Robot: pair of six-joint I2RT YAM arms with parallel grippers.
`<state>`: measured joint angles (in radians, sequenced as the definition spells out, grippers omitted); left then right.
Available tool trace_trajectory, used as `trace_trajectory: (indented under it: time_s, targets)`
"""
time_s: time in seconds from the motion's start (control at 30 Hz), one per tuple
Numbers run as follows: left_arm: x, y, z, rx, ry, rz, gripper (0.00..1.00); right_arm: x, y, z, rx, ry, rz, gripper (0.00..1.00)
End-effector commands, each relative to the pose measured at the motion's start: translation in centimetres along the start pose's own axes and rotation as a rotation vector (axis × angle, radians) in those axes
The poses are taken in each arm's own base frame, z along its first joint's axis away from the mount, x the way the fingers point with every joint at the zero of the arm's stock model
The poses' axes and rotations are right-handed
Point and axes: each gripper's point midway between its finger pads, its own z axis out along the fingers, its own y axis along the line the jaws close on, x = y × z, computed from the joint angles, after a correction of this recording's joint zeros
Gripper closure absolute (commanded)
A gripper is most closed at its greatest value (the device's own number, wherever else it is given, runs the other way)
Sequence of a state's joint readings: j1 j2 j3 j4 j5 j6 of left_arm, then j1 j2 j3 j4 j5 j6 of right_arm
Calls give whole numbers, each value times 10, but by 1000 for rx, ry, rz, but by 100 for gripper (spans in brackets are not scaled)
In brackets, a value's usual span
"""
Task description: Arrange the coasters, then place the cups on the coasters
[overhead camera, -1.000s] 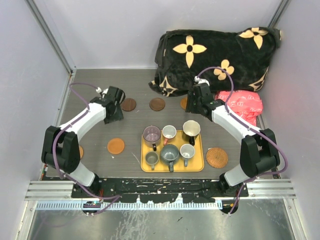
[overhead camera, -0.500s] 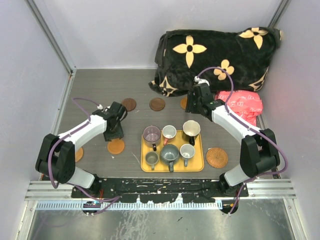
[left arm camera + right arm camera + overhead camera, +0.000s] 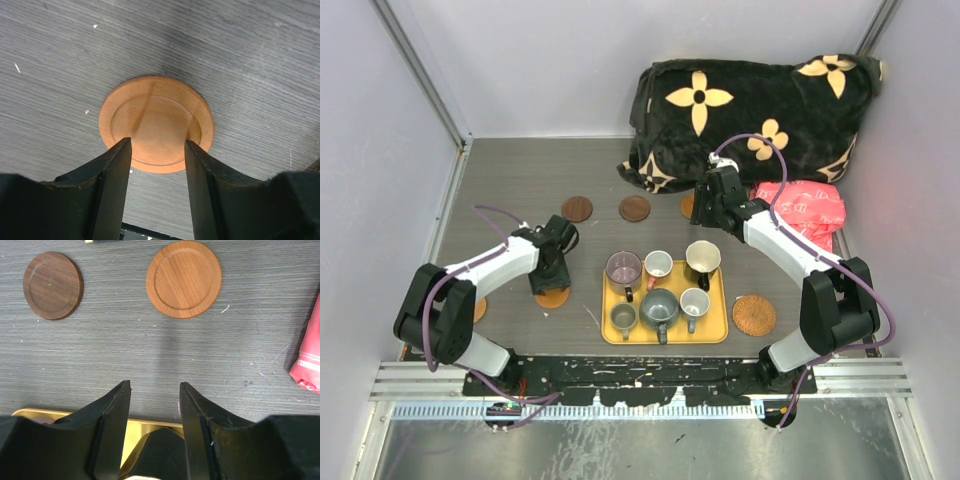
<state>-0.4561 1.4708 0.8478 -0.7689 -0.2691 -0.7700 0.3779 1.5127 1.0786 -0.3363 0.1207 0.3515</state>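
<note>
Table [image 3: 520, 180]: grey wood-grain; it carried everything below.
Blanket [image 3: 750, 100]: black with gold flowers, heaped at the back right.
Tray [image 3: 716, 330]: yellow, near centre; it held all six cups [image 3: 659, 307], none on a coaster.
Bag [image 3: 810, 208]: red, right of the tray, in front of the blanket.
Left gripper [image 3: 157, 145]: jaws apart, tips over the near rim of the orange coaster [image 3: 156, 115], which lay flat left of the tray; contact could not be told.
Right gripper [image 3: 155, 387]: jaws apart, nothing between them, above the table beyond the tray's far edge.
Dark coasters [image 3: 577, 208]: two in the back row, side by side but apart.
Second orange coaster [image 3: 183, 279]: just right of the dark pair.
Wicker coaster [image 3: 754, 315]: right of the tray.
Sixth coaster [image 3: 478, 308]: half hidden under the left arm.
</note>
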Motion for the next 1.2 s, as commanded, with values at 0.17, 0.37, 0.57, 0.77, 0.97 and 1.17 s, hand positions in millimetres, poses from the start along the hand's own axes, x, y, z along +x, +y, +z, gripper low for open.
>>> trace_trajectory:
  time_s: [0.17,0.37,0.57,0.77,0.97,1.17]
  targets:
    - [-1,-16,16,17,-12,-1,51,-27,9,-15,-29,-86,17,50]
    - [-13,-35,25,38,-28,9,51,-26,9,-14,-28,-82,17,50]
    - [-28,-56,32,54,-41,33,51,-25,9,-12,-24,-79,16,50]
    - [-43,-75,40,70,-56,62,51,-25,8,-11,-16,-76,11,50]
    - [-72,-103,43,93,-93,91,51,-27,7,-9,-9,-75,6,50]
    - [-84,-129,49,133,-83,98,51,-30,5,-11,4,-82,-5,50]
